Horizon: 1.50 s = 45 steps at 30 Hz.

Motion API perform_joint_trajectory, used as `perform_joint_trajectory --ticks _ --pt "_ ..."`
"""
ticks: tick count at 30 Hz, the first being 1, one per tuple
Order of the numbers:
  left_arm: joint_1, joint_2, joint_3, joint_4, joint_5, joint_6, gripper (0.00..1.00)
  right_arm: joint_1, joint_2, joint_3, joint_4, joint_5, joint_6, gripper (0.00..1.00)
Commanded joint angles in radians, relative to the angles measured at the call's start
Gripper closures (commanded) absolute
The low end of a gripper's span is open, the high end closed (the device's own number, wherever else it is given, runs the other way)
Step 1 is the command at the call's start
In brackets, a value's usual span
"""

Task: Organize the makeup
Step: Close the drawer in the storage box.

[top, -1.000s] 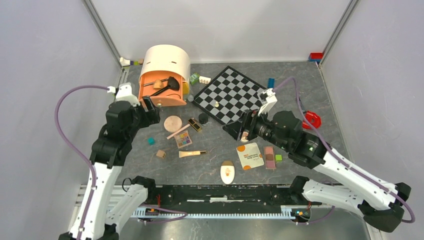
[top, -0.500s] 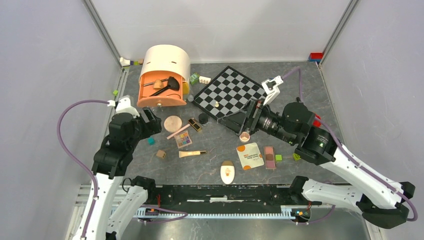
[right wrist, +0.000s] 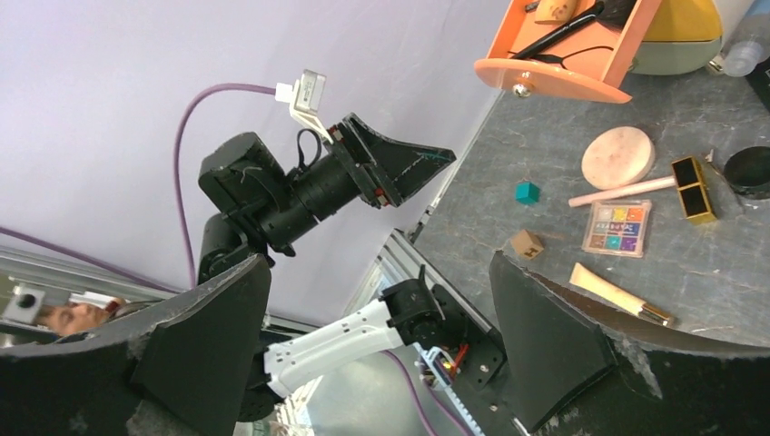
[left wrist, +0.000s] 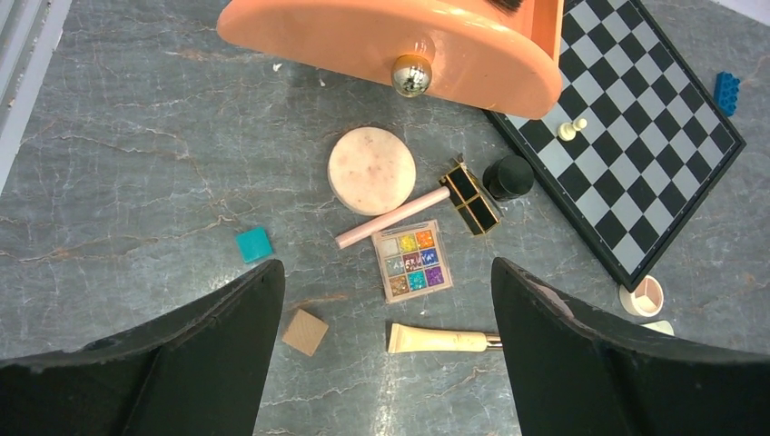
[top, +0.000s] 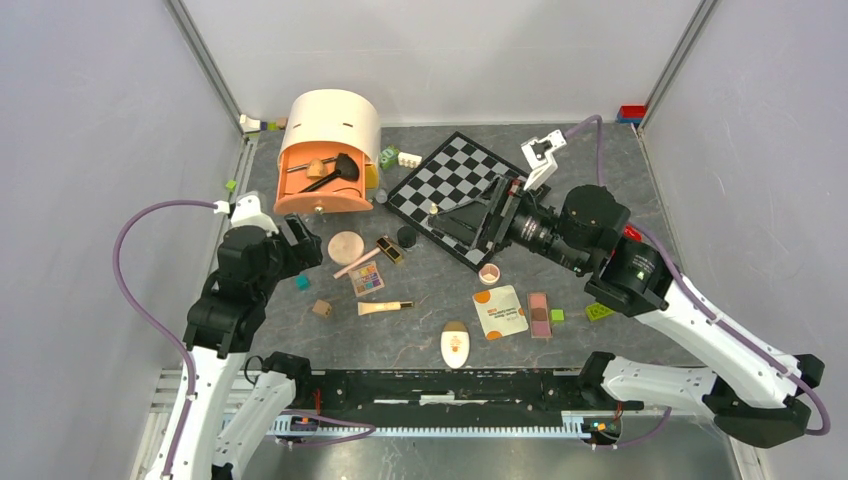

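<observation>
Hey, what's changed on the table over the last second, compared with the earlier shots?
The right gripper let go of the small cream pot, leaving it beside the chessboard's near corner, then drew back up over the board, jaws open. The left gripper slid slightly nearer its base. The round compact, eyeshadow palette and sachet stayed put.

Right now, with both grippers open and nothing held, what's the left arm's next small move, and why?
Probably lower the left gripper onto the eyeshadow palette. It lies flat on the table, almost centred under the open gripper, and the orange drawer stands open just beyond it.
</observation>
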Motion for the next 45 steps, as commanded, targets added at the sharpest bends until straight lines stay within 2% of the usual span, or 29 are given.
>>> perform_joint_trajectory --ticks 1,6,11,15,18,21,27,32,36,42,45 --pt "0.005 -0.013 0.006 0.009 0.01 -0.043 0.1 -0.057 0.003 -0.025 0.087 -0.09 0.131 0.02" --pt "0.005 -0.016 0.0 0.01 0.017 -0.053 0.09 -0.098 -0.013 -0.13 0.208 -0.102 0.224 0.02" --pt "0.005 0.012 0.009 0.016 0.048 -0.053 0.09 -0.124 -0.041 -0.158 0.075 -0.014 0.094 0.02" --pt "0.005 0.06 0.015 0.017 0.074 -0.064 0.08 -0.124 -0.153 -0.318 0.02 0.062 0.033 0.02" --pt "0.005 0.092 0.007 0.039 0.105 -0.081 0.12 -0.124 -0.253 -0.464 0.017 0.095 0.009 0.02" --pt "0.004 0.11 -0.015 0.095 0.115 -0.085 0.15 -0.123 -0.308 -0.531 -0.036 0.129 -0.017 0.02" --pt "0.004 0.221 0.008 0.182 0.049 -0.051 0.21 -0.123 -0.368 -0.587 -0.119 0.151 -0.062 0.02" --pt "0.005 0.303 0.041 0.225 0.004 -0.033 0.22 -0.124 -0.432 -0.627 -0.137 0.154 -0.095 0.02" --pt "0.005 0.363 0.078 0.233 -0.002 -0.027 0.22 -0.124 -0.476 -0.663 -0.187 0.244 -0.069 0.02" --pt "0.005 0.391 0.086 0.261 0.006 -0.026 0.21 -0.124 -0.429 -0.6 -0.325 0.369 -0.081 0.02" --pt "0.004 0.414 0.085 0.273 0.0 -0.014 0.21 -0.124 -0.416 -0.591 -0.338 0.387 -0.096 0.02"
